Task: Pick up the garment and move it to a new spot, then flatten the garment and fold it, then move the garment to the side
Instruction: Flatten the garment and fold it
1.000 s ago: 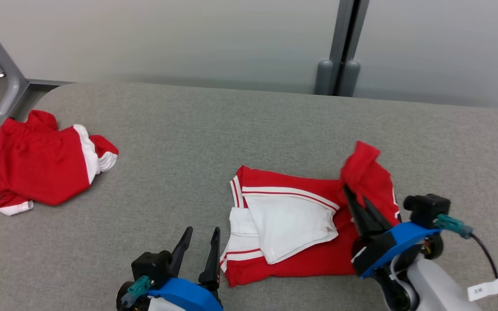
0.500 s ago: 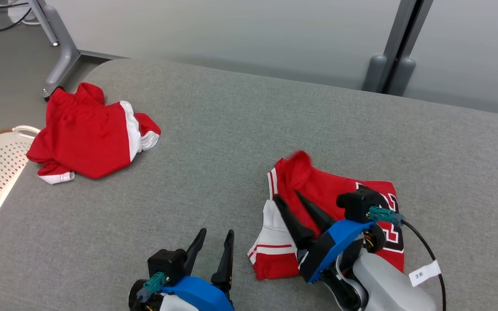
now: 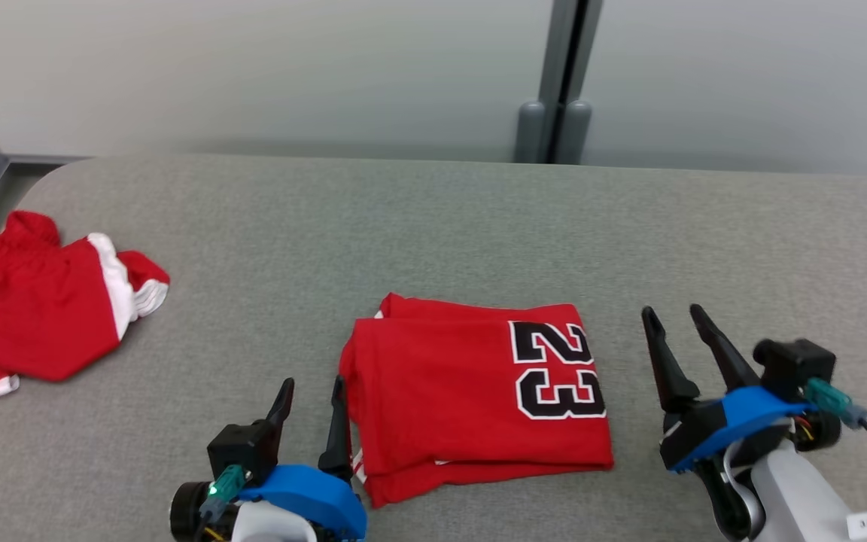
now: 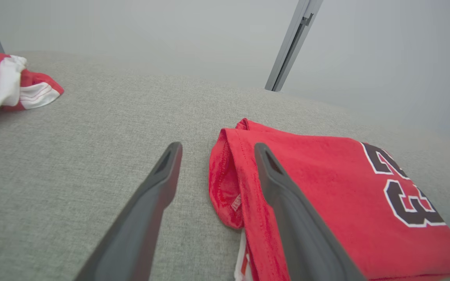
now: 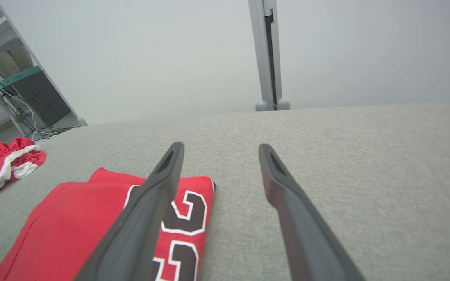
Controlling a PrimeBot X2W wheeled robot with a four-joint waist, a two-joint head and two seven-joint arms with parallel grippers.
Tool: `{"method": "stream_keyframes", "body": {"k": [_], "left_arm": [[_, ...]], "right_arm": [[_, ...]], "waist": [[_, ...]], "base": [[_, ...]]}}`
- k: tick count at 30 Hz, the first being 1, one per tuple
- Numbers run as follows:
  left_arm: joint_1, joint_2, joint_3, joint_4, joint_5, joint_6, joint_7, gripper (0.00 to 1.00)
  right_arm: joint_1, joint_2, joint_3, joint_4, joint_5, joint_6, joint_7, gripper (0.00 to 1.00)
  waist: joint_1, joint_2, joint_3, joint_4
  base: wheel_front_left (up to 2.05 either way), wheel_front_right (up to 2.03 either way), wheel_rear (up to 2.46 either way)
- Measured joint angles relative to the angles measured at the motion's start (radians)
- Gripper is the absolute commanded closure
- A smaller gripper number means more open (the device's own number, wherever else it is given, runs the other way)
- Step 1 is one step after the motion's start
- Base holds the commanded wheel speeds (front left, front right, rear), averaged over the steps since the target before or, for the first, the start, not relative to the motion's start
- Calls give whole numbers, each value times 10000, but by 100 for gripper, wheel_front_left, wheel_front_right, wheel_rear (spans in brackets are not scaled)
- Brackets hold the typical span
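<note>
The garment [image 3: 471, 391] is a red jersey with a black "23", folded into a flat rectangle near the table's front middle; it also lies in the left wrist view [image 4: 326, 187] and the right wrist view [image 5: 76, 230]. My left gripper [image 3: 311, 388] stands open just left of its left edge, its right finger [image 4: 287, 210] over the fabric edge, holding nothing. Open and empty as well, my right gripper [image 3: 673, 313] sits a short way right of the garment over bare table [image 5: 219, 156].
A second red and white garment [image 3: 34, 309] lies crumpled at the table's [image 3: 403, 226] far left edge. A grey post [image 3: 558, 83] stands against the pale wall behind the table. Shelving with cables [image 5: 10, 86] stands off to the left.
My right gripper carried the garment's right flap over to the left, let go and drew back to the right, now open. The jersey lies folded with the "23" up. The head camera shifted.
</note>
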Motion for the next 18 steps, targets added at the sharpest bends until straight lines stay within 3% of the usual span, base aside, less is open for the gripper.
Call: {"method": "stream_keyframes", "body": {"k": [8,18], "left_arm": [[583,-2,740,-290,662,174,-2,0],[1619,0,1235,-416,978,-17,0,0]], "right_arm": [[1280,654,-1572,-437,-1822,0,-4,0],[2241,1053,-1567,-56,-2261,0,-2,0]], "waist": [[-1,0,-423,-621],[-3,-3,-1020,-895]], "base": [[0,0,0],[0,0,0]]}}
